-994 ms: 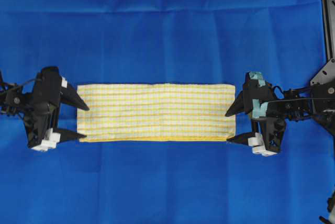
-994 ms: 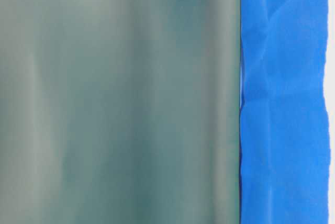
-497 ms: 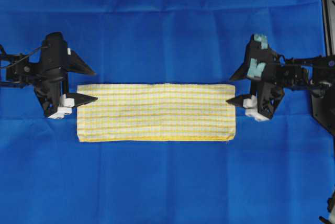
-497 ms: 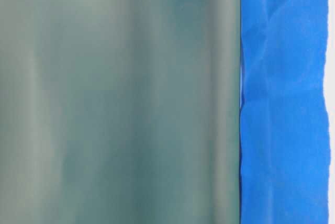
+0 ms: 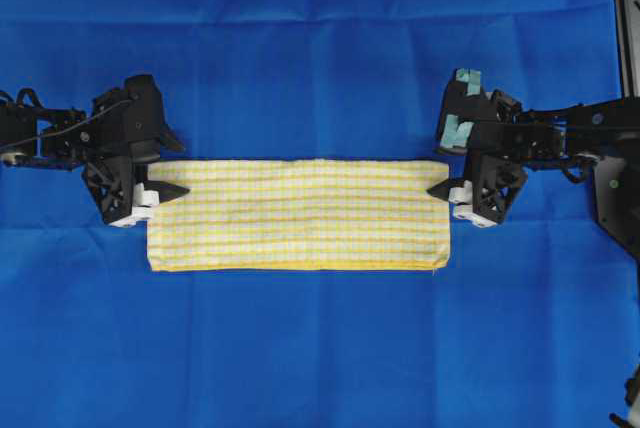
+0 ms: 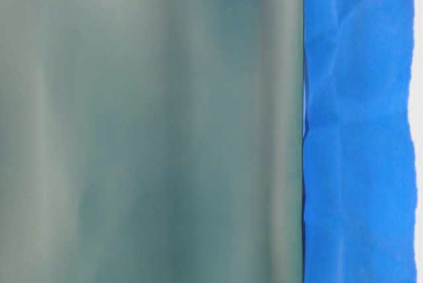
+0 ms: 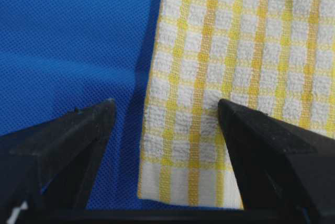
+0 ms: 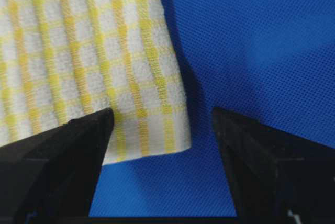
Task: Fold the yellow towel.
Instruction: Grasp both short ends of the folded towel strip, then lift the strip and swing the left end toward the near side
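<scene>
Change: both grippers have swung from the towel's short ends up to its far corners, so a corner grasp looks next.
Towel point(image 5: 298, 214): a long folded strip lying flat on the blue sheet point(image 5: 320, 38), mid-table.
Left gripper point(image 5: 168, 169): spread wide, straddling the far left corner, nothing pinched.
Right gripper point(image 5: 440, 168): spread wide, straddling the far right corner, nothing pinched.

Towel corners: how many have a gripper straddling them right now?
2. The left gripper, open, straddles the yellow towel's top-left corner in the overhead view; the right gripper, open, straddles the top-right. Both bottom corners lie free on the blue sheet.
</scene>
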Robot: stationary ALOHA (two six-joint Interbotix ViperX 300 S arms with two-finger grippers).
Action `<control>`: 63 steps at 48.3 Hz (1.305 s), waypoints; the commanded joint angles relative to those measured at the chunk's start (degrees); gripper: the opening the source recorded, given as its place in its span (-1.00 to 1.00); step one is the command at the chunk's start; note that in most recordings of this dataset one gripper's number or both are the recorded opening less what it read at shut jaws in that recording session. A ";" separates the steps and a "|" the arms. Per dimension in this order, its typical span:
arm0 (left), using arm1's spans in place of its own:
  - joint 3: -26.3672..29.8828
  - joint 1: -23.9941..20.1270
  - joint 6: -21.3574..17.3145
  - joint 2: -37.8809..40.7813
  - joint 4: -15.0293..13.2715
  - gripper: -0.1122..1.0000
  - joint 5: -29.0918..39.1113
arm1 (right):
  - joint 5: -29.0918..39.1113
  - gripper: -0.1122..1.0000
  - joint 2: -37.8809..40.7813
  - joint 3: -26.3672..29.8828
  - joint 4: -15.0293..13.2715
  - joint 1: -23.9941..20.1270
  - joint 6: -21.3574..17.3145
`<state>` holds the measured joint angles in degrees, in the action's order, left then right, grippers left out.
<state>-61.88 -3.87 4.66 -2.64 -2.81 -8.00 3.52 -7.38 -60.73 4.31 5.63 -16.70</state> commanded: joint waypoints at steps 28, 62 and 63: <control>1.85 -0.88 -0.09 -1.14 -0.18 -0.75 5.01 | 0.97 -0.70 -2.72 1.76 -1.41 0.00 -0.09; 4.92 -1.05 0.18 -21.62 -0.09 -0.75 19.07 | 17.84 -0.71 -25.31 6.24 -4.22 0.00 -0.26; 4.92 -1.05 0.26 -21.62 -0.09 -0.75 19.07 | 17.84 -0.71 -25.22 6.24 -4.31 0.09 -0.18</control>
<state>-57.30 -4.75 4.57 -23.47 -2.81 11.25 21.36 -32.08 -55.55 0.53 5.63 -16.88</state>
